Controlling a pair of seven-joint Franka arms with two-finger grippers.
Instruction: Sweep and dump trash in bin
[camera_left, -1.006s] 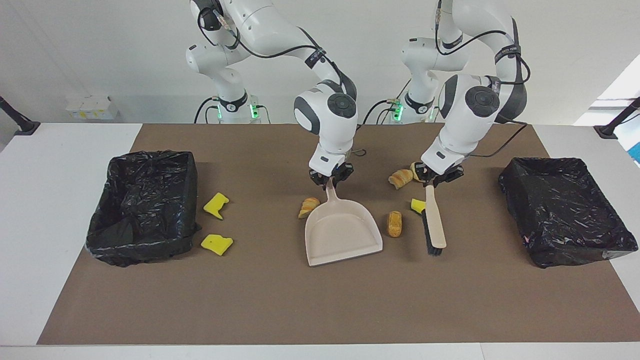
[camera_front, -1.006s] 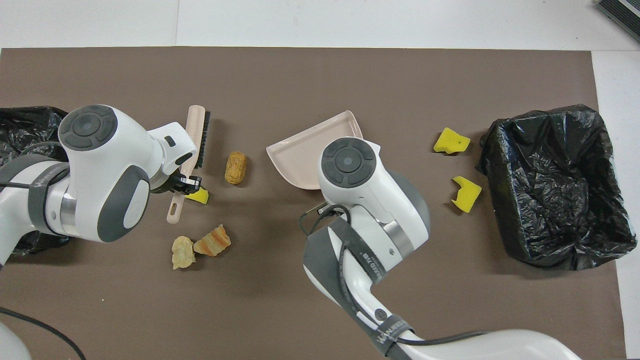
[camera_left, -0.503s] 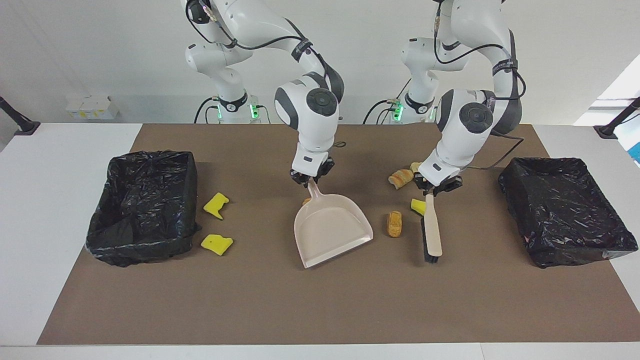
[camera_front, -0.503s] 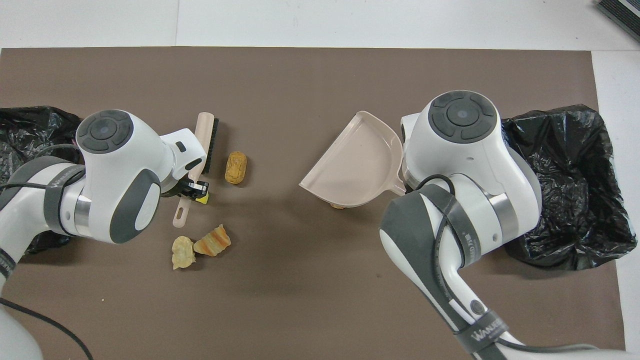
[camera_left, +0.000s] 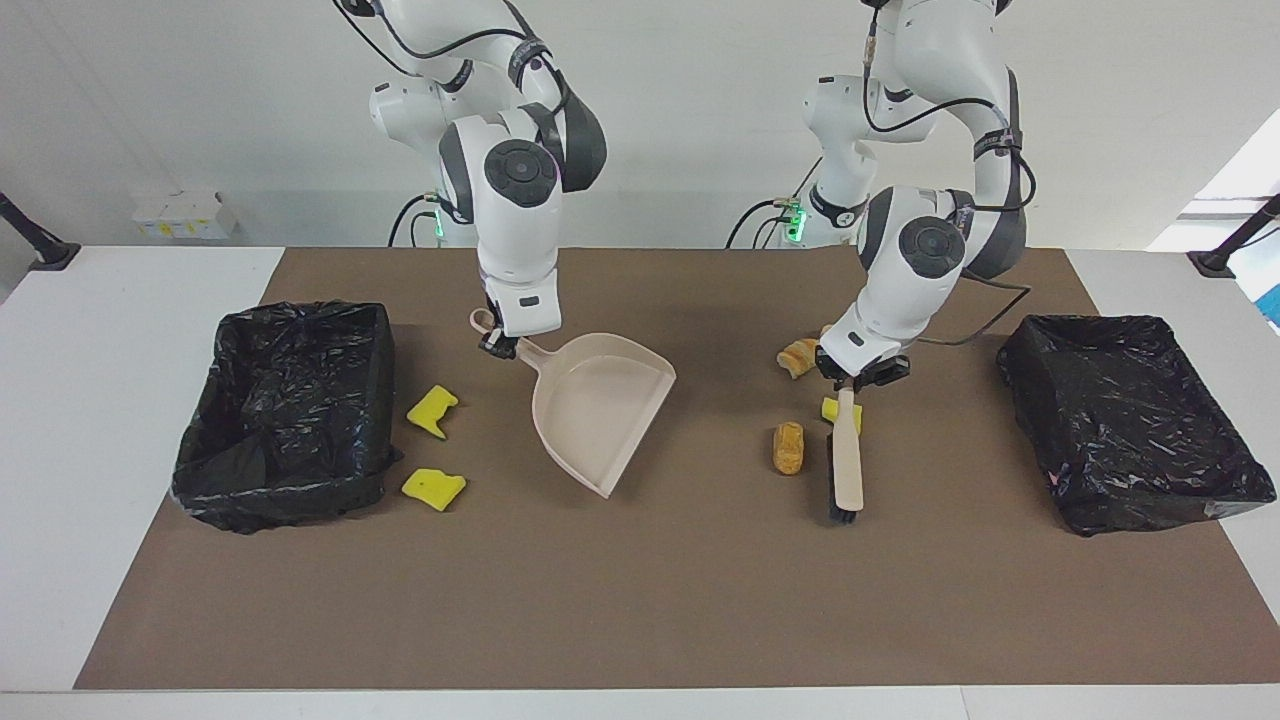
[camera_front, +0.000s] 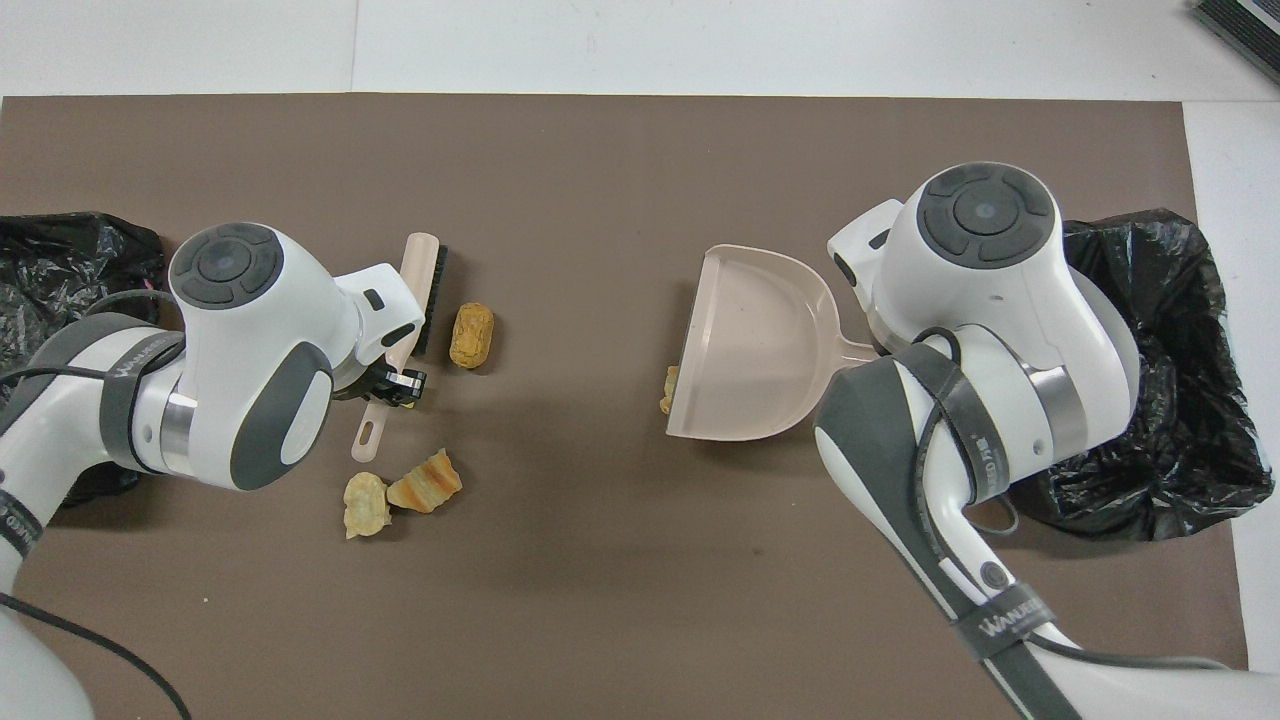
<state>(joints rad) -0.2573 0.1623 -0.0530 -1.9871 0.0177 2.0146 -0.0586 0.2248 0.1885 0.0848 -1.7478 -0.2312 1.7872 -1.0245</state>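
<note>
From the facing camera, the right gripper was clenched on the dustpan handle, the left gripper on the brush handle. Yellow sponge scraps lay beside the black bin — probably light, soft, better swept than pinched.

From overhead, a brown lump lay beside the brush bristles; two more lumps lay nearer the robots — likely crumbly.

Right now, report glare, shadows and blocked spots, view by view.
Facing view: white glints speckle the bin liner at the left arm's end and the one at the right arm's end; the dustpan casts only a faint shadow on the brown mat. Overhead view: the right arm hides the yellow sponge pieces and part of a liner; light even.
</note>
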